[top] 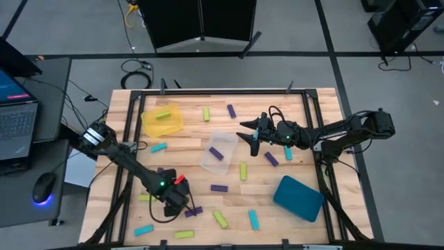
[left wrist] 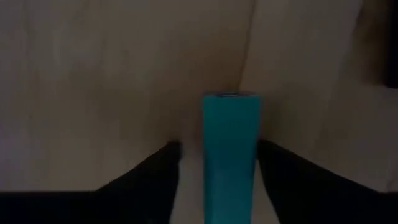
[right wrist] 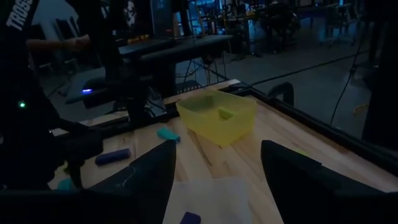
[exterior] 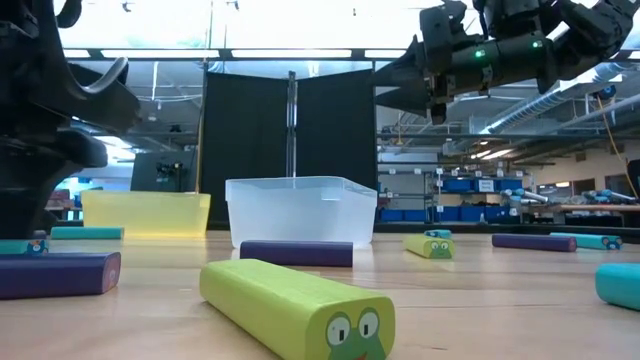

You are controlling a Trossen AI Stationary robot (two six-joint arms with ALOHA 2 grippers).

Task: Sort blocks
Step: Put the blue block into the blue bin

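Note:
Lime-green, purple and cyan blocks lie scattered on the wooden table. My left gripper (top: 173, 198) is low over the near left part of the table and open. In its wrist view its fingers stand on either side of a cyan block (left wrist: 230, 155) that lies flat, pointing along them. My right gripper (top: 250, 135) is open and raised in the air (exterior: 430, 70) beside the clear tray's (top: 218, 151) right edge. One purple block (top: 216, 153) lies in the clear tray. A green block (top: 163, 114) lies in the yellow tray (top: 161, 125). My left gripper comes from above, with one finger (left wrist: 168, 171) on each side of the cyan block's long sides (left wrist: 249, 168). A strip of table shows beside one finger. I cannot tell whether the other finger touches the block, which rests on the table.
The teal tray (top: 298, 198) sits at the near right. A purple block (top: 194, 210) lies close beside my left gripper. Green (top: 220, 219) and cyan (top: 253, 219) blocks lie along the near edge, others around the clear tray. A black frame runs around the table.

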